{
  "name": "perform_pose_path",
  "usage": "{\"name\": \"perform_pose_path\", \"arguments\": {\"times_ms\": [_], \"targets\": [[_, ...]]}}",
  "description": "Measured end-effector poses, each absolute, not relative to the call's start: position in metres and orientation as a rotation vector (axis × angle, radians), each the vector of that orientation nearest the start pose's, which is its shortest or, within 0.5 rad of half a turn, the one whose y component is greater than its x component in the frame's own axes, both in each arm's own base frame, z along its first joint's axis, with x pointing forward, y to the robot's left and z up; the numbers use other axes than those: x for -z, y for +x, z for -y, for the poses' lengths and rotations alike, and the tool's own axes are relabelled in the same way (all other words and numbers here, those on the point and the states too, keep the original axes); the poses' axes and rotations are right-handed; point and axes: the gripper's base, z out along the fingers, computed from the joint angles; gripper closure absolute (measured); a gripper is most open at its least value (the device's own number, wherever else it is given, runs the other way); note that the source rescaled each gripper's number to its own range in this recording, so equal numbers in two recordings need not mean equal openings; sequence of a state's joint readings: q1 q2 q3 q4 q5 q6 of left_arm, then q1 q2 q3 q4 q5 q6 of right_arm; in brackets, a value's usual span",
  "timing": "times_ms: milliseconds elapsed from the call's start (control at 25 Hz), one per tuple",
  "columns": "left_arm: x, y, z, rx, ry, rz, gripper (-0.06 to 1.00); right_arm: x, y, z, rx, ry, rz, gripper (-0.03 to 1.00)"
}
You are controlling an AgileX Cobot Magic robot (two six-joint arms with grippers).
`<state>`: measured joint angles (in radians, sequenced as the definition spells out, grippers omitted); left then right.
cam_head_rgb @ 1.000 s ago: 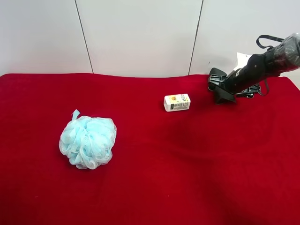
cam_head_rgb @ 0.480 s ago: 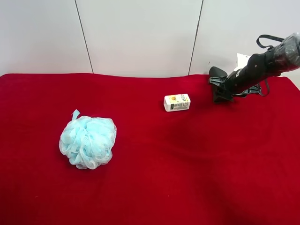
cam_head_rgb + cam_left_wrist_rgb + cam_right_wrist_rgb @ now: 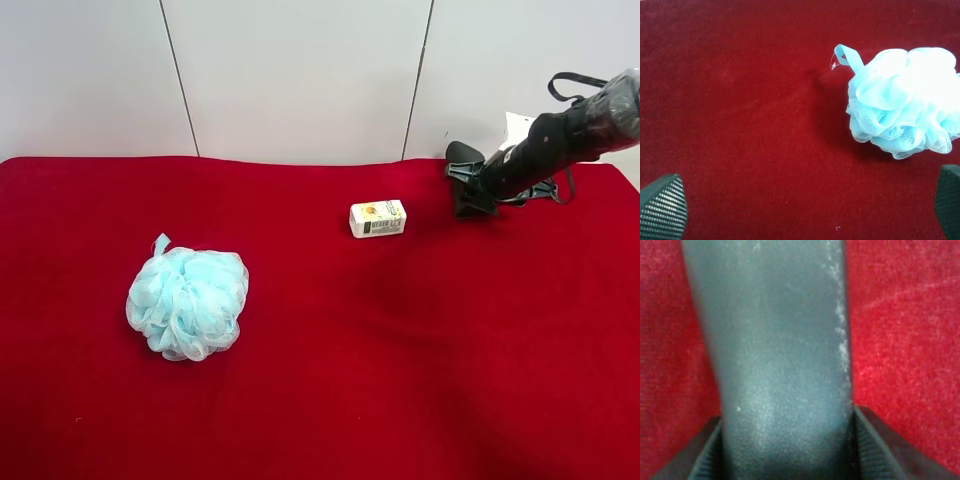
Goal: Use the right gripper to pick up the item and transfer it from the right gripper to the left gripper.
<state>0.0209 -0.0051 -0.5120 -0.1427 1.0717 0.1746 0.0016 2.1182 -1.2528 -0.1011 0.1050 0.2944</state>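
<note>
From up high, the table's red cloth fills the floor of the scene. A light-blue bath pouf sits at about eight o'clock from the middle, and a small white box sits at about one o'clock. Near the box, at its two o'clock, the right gripper is down at the cloth near the back edge, its black arm slanting in from the three o'clock side (it is black on black there, so I cannot pick out what is under it from this view). The right wrist camera settles it. The item, a flat matte dark grey case, runs straight out from between the ribbed pads, which press on both of its long edges. The jaws are closed down onto it, with red cloth on either side. The left wrist camera shows the left gripper with its ribbed fingertips spread wide apart and nothing between them. The pouf lies on the cloth ahead of it, nearer one finger than the other, touching neither.
</note>
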Motion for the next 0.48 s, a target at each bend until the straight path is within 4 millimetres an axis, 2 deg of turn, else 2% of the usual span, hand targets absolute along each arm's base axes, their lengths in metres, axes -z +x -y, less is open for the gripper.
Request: {"name": "perform_pose_path", "arguments": {"times_ms": [280,480], "targets": [[-0.280,-0.008,0.012,0.047,0.165,-2.024,-0.06,-0.165,0.428,-0.019,-0.090,0.146,-2.340,0.87],[-0.280,-0.008,0.012,0.047,0.165,-2.024,-0.06,-0.198,0.419,-0.053,-0.117,0.015,-2.300,0.88]]}}
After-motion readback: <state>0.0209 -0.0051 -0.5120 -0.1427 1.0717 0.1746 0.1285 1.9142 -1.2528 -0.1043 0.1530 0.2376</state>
